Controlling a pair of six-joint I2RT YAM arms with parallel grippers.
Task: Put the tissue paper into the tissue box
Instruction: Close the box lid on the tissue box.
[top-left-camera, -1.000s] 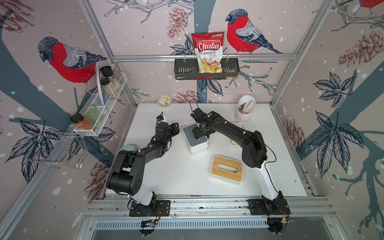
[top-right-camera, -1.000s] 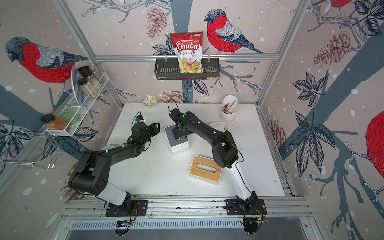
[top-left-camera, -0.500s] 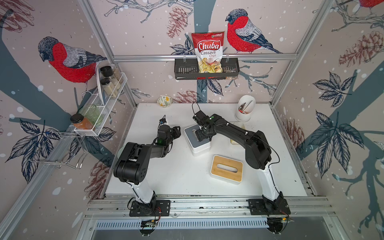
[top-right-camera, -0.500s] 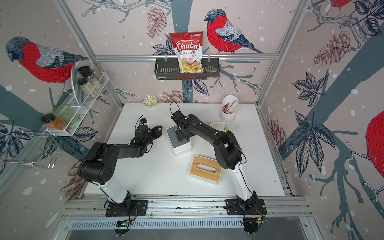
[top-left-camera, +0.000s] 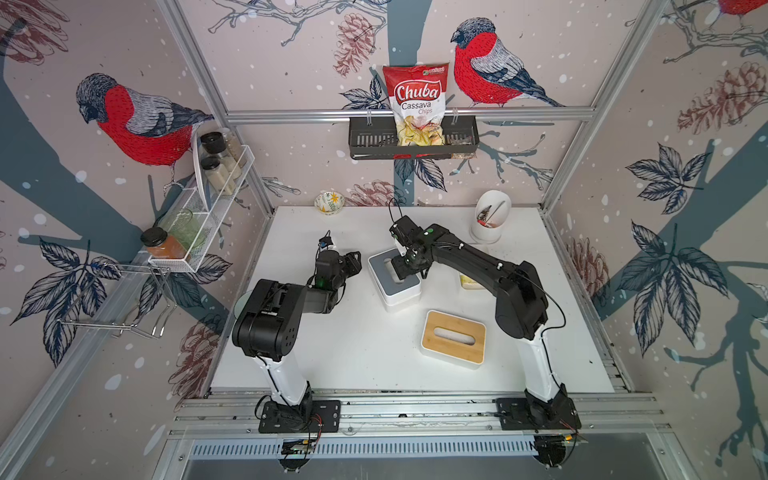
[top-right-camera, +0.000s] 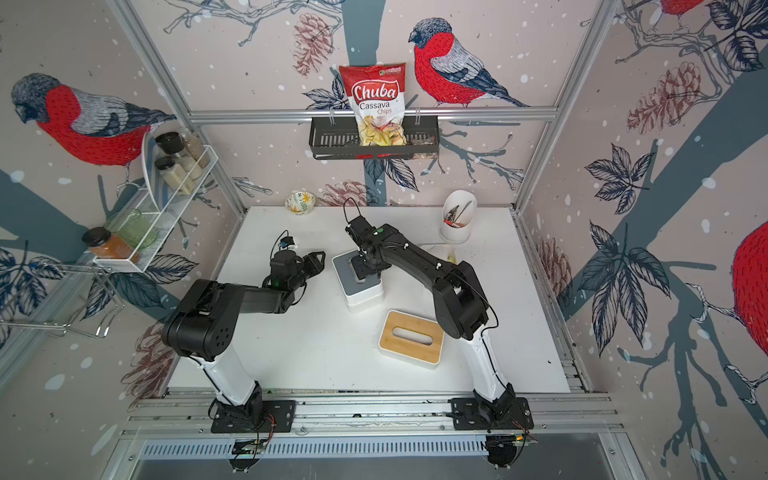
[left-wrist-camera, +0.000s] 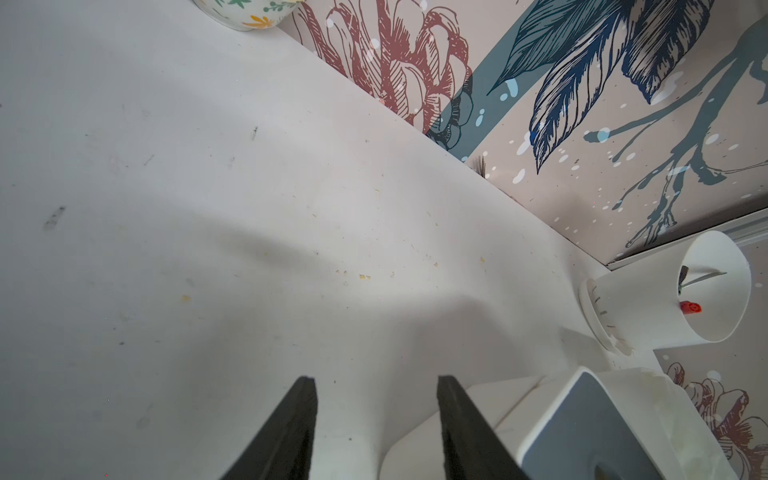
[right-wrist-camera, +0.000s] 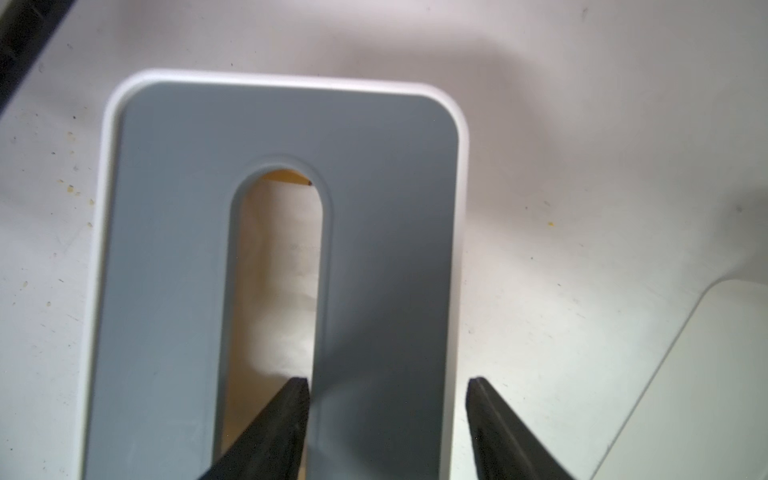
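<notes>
The tissue paper (right-wrist-camera: 282, 291) shows pale through the slot (right-wrist-camera: 274, 232) in the grey lid (right-wrist-camera: 174, 249) of the box (top-left-camera: 401, 297); work on the lid is still under way, with the right gripper closing on its rim. The right gripper (right-wrist-camera: 388, 382) is half-spread and straddles the lid, one finger in the slot; the left gripper (left-wrist-camera: 376, 380), at 9 o'clock, is half-spread and empty; a wooden-lidded box (top-left-camera: 453, 353) lies at 5 o'clock.

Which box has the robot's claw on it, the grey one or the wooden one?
The grey-lidded box: the right gripper is over its slot. The wooden-lidded box lies apart, nearer the front, untouched.

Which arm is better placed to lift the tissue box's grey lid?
Right. The right gripper straddles the grey lid, one jaw in its slot, one outside its edge. The left gripper is open beside the tissue box.
</notes>
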